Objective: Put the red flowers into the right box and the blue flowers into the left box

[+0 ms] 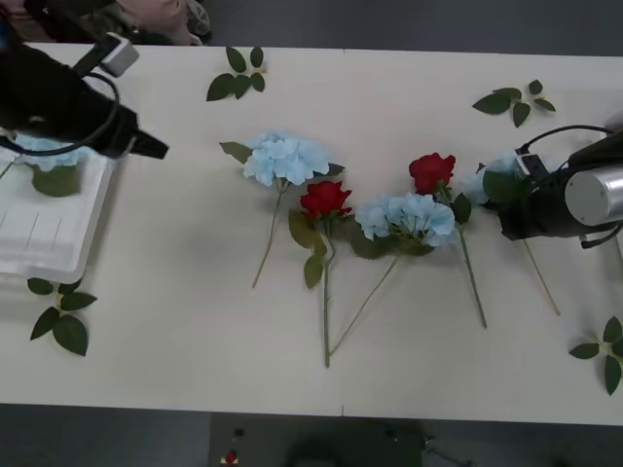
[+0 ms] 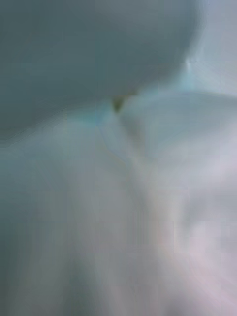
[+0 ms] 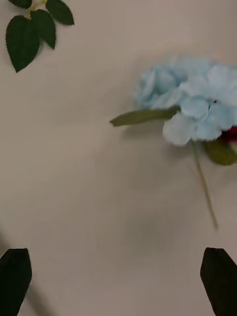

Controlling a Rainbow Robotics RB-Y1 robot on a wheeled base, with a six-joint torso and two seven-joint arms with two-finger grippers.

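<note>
Two red flowers (image 1: 324, 199) (image 1: 431, 172) lie mid-table between blue flowers (image 1: 284, 158) (image 1: 409, 216). A third blue flower (image 1: 490, 181) lies at the right, and my right gripper (image 1: 506, 212) is pressed against its head. The right wrist view holds a pale-blue blur (image 2: 118, 197) at very close range. The left box (image 1: 39, 238) stands at the left edge with a blue flower (image 1: 51, 156) in it. My left gripper (image 1: 154, 149) hovers beside that box, open and empty. In the left wrist view its gripper (image 3: 118, 269) faces the leftmost table blue flower (image 3: 192, 96). The right box is out of view.
Loose green leaf sprigs lie at the back centre (image 1: 238, 76), back right (image 1: 514, 100), front left (image 1: 60, 316) and front right (image 1: 605, 352). One sprig (image 3: 34, 27) shows in the left wrist view. Long stems reach toward the table's front edge.
</note>
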